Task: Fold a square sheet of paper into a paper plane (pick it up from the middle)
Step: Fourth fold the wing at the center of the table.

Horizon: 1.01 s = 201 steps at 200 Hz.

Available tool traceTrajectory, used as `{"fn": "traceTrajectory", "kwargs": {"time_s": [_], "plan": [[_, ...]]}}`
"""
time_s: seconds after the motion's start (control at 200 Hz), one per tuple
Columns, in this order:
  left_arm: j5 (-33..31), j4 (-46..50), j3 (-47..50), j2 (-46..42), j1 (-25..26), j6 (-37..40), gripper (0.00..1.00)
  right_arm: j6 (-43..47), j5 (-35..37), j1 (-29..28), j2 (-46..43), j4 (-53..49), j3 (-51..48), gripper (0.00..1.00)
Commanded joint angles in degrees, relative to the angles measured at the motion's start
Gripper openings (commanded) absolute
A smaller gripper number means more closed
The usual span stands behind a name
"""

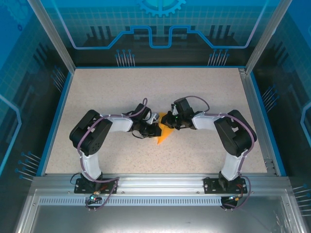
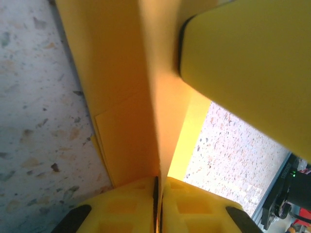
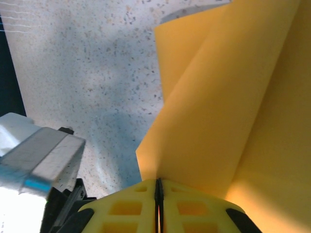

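Note:
The orange-yellow square sheet of paper is folded into layers and lies between my two grippers at the table's middle, its pointed tip toward the near edge. My left gripper comes in from the left. In the left wrist view its yellow fingers are nearly shut on the paper's upright crease. My right gripper comes in from the right. In the right wrist view its fingers are pressed together on a lower edge of the paper. One right-gripper finger shows large in the left wrist view.
The speckled beige table has a blue rim and clear walls around it. Both arms bend inward from bases at the near metal rail. Part of the left arm shows at the lower left of the right wrist view.

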<state>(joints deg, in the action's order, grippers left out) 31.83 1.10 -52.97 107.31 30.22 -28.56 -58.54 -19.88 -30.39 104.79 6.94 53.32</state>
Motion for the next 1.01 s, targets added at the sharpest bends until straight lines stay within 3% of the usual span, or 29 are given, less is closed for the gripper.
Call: {"fn": "traceTrajectory", "kwargs": {"time_s": [0.0,0.165,0.325,0.735,1.0], "plan": [[1.60,-0.65,0.66,0.73,-0.62,-0.92,0.15,-0.17,0.59,-0.49,1.11,0.17,0.82,0.10],[1.14,-1.44,1.33,-0.79,-0.68,-1.85,0.22,-0.11,0.25,-0.50,1.16,-0.17,0.98,0.10],[0.39,-1.88,2.19,-2.73,-0.61,-2.44,0.22,0.36,0.28,-0.50,1.22,-0.87,1.26,0.10],[0.44,-7.17,5.70,-2.39,-0.94,-6.66,0.02,0.84,-0.24,-0.54,0.92,-1.05,1.22,0.11],[5.28,-13.89,8.15,-0.83,-3.36,-10.99,0.00,2.78,1.35,0.82,-4.26,-3.46,-0.37,0.14]]}}
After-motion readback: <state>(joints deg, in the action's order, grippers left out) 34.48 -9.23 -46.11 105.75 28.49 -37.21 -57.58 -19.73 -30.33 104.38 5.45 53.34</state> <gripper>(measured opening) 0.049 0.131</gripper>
